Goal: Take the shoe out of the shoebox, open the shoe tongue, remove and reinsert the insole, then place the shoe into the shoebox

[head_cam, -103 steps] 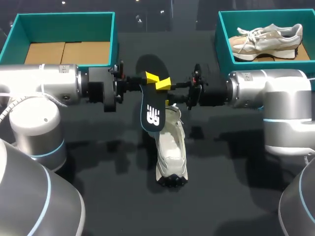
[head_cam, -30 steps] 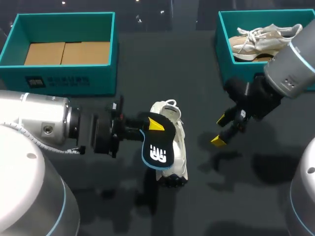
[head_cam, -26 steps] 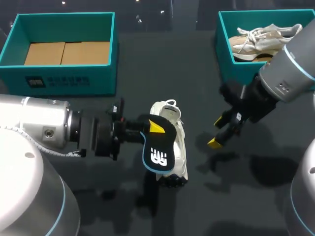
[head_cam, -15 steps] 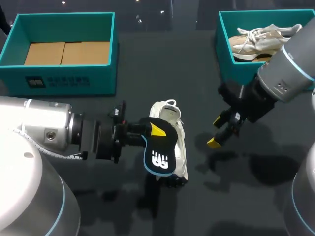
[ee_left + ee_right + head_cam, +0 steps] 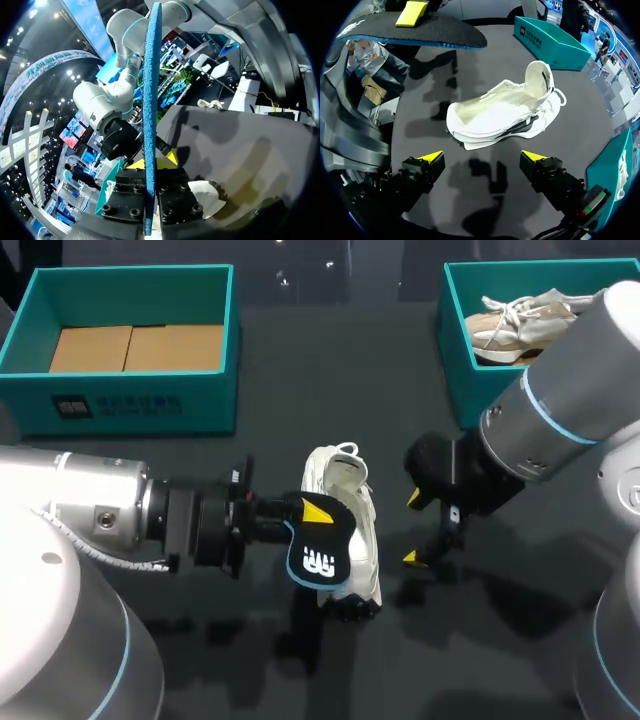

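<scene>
Black foam insole (image 5: 320,558), probably light and floppy, hangs clamped near its middle in the left gripper (image 5: 310,512) over the white shoe (image 5: 357,540) on the table (image 5: 330,390). Right gripper (image 5: 412,528) gapes empty; steady the shoe's heel.

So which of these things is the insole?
On the dark table, find the white shoe in the middle. Over it, the left gripper holds the insole: thin, flat and black with a blue edge, unlike the bulky white shoe.
</scene>
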Robot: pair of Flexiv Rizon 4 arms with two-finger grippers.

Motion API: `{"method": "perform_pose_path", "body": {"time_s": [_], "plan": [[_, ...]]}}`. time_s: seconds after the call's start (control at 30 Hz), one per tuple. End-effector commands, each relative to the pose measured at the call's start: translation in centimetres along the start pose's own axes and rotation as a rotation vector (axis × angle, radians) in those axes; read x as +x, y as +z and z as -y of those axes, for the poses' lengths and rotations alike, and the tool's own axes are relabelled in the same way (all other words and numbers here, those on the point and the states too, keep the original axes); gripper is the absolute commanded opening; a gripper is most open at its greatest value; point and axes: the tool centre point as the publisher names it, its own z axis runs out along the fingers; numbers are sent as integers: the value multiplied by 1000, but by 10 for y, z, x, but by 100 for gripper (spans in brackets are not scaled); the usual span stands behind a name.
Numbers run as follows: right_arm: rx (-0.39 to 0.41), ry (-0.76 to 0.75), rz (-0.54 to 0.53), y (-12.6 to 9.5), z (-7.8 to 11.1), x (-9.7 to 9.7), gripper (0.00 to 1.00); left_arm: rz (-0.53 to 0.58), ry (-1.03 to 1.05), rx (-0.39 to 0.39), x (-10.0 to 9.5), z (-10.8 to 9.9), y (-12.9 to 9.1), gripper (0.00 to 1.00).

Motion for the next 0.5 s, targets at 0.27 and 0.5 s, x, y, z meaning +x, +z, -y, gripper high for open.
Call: {"method": "perform_pose_path", "body": {"time_s": [0.27,0.5], "plan": [[5,-34,20,30,-8,-4,100,1,-47,12,21,-7,16,0],[-8,-23,50,34,-4,-2,100,3,-54,6,21,-8,17,0]]}}
